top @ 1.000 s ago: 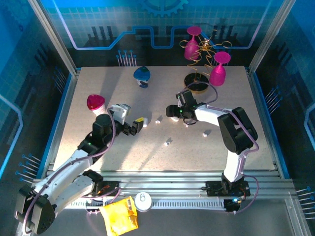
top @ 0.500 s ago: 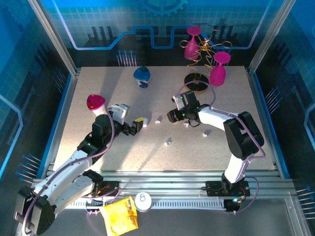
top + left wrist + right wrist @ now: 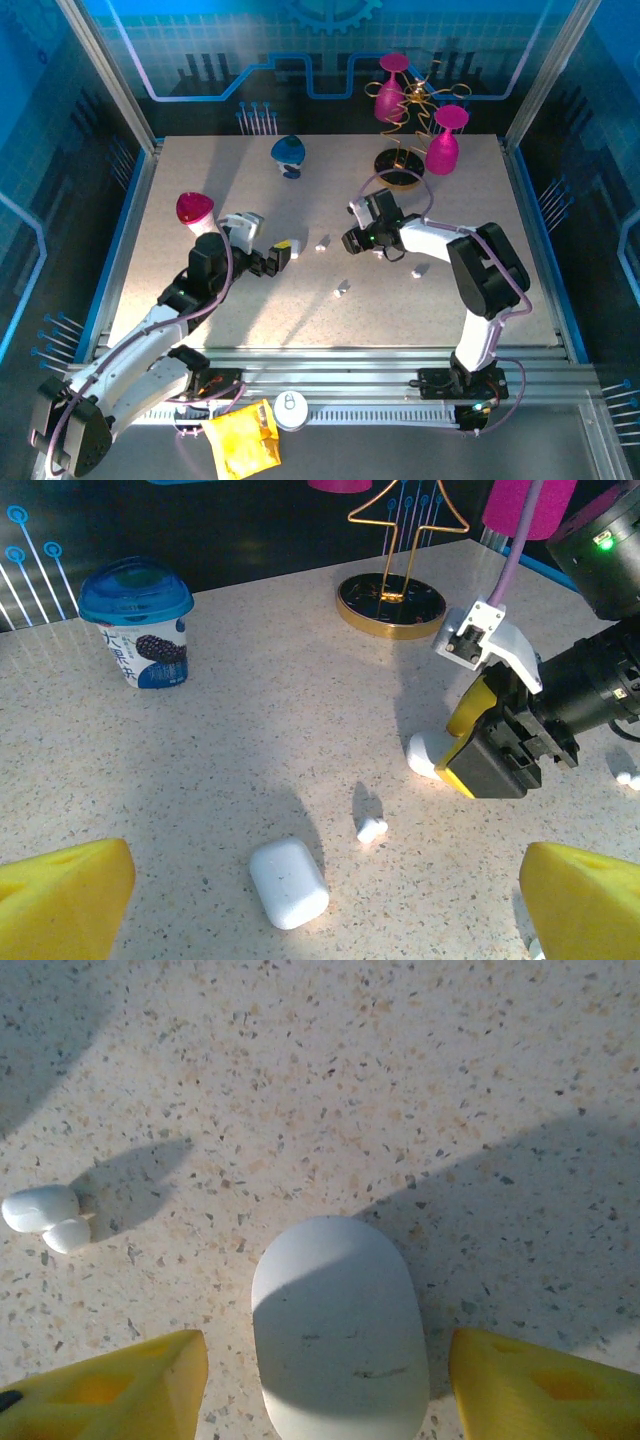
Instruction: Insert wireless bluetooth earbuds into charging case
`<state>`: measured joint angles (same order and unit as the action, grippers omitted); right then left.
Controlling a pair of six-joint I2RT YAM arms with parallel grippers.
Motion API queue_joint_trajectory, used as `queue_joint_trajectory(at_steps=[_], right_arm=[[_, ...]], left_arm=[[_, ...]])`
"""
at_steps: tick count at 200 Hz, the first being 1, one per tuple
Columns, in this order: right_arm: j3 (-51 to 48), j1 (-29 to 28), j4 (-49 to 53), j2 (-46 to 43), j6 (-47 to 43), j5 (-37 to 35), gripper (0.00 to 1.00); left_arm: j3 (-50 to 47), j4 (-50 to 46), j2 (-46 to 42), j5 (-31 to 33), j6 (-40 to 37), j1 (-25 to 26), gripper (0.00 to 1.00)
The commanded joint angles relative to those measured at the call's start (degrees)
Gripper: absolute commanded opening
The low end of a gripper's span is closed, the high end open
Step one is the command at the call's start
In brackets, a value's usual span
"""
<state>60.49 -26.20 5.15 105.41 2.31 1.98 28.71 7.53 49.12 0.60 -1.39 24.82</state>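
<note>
Charging case lies between the spread fingers of my right hand; earbud nearby, bare tabletop beyond.

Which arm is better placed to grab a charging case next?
Right. The charging case lies centred between the open fingers of the right gripper, close below its wrist camera. The left gripper is open too, but its nearest white case sits farther ahead.

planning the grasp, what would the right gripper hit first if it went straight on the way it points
Most likely the case, lying on the table straight ahead between the right gripper's open fingers. The earbud off to the side looks clear of that line. Depth is unclear.
</note>
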Motion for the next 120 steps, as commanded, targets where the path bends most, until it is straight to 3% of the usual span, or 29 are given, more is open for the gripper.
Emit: queue_joint_trajectory(at_steps=[1, 21, 77, 120], right_arm=[[-0.64, -0.5, 0.5, 1.59, -0.8, -0.21, 0.62], [-0.44, -0.57, 0.38, 2.14, -0.68, -0.61, 0.56], [-0.63, -0.68, -0.1, 3.55, -0.69, -1.1, 0.54], [-1.28, -1.21, 0.27, 1.22, -0.74, -1.54, 0.38]], left_arm=[[1.25, -0.54, 0.19, 0.21, 0.79, 0.35, 0.99], [1.39, -0.75, 0.3, 0.23, 0.82, 0.41, 0.99], [1.62, -0.5, 0.59, 0.07, 1.04, 0.4, 0.99], [1.96, -0.76, 0.64, -0.1, 1.19, 0.41, 0.99]])
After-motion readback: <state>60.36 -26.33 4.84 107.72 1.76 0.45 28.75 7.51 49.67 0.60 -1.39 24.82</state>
